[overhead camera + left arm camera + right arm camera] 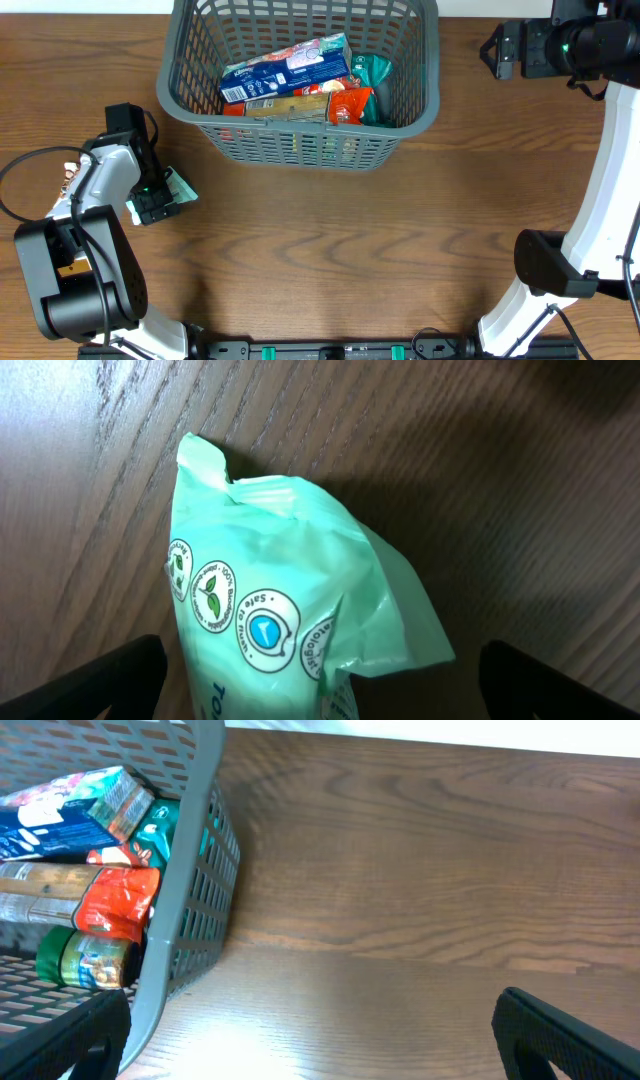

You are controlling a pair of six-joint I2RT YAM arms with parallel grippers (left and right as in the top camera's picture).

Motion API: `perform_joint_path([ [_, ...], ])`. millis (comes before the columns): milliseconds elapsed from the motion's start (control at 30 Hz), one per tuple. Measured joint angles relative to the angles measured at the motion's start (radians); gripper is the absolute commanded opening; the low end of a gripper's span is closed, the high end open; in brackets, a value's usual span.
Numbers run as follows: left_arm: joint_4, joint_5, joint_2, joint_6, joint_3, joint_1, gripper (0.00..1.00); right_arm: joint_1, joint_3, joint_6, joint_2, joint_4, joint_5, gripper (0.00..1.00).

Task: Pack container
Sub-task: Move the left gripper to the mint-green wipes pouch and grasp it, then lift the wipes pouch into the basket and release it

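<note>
On the left, the pale green crinkly plastic packet lies flat on the wooden table, beneath the left gripper. Its film looks slick and loose, so a shallow close might pinch only the flared seal and let the packet slip out on the lift. The left jaws stand wide on either side of the packet, holding nothing. At the middle of the far edge sits the large dark grey slotted plastic basket, with snack packets inside. A carried packet could snag its rim. On the right, the right gripper hangs beside the basket, jaws wide and empty.
</note>
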Motion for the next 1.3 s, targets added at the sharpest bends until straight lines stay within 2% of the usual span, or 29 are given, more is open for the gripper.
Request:
perform_joint_path([
  [233,-0.004,0.034,0.000,0.012,0.000,0.000,1.00,0.000,0.000,0.000,0.000,0.000,0.000,0.99],
  [333,-0.004,0.043,0.000,0.013,0.000,0.000,0.94,0.000,0.000,0.000,0.000,0.000,0.000,0.99],
  [533,-0.006,0.082,0.000,0.014,0.000,0.000,0.74,0.000,0.000,0.000,0.000,0.000,0.000,0.99],
  [767,-0.011,0.107,0.000,0.014,0.000,0.000,0.61,0.000,0.000,0.000,0.000,0.000,0.000,0.99],
  [900,-0.030,0.112,0.000,0.013,0.000,0.000,0.38,0.000,0.000,0.000,0.000,0.000,0.000,0.99],
  [1000,-0.034,0.114,0.000,0.033,0.000,0.000,0.25,0.000,0.000,0.000,0.000,0.000,0.000,0.99],
  [1067,-0.033,0.115,0.000,0.049,0.000,0.000,0.10,0.000,0.000,0.000,0.000,0.000,0.000,0.99],
  [1100,-0.034,0.116,0.000,0.064,0.000,0.000,0.06,0.000,0.000,0.000,0.000,0.000,0.000,0.99],
  [1300,-0.032,0.116,0.000,0.169,0.000,0.000,0.06,0.000,0.000,0.000,0.000,0.000,0.000,0.99],
])
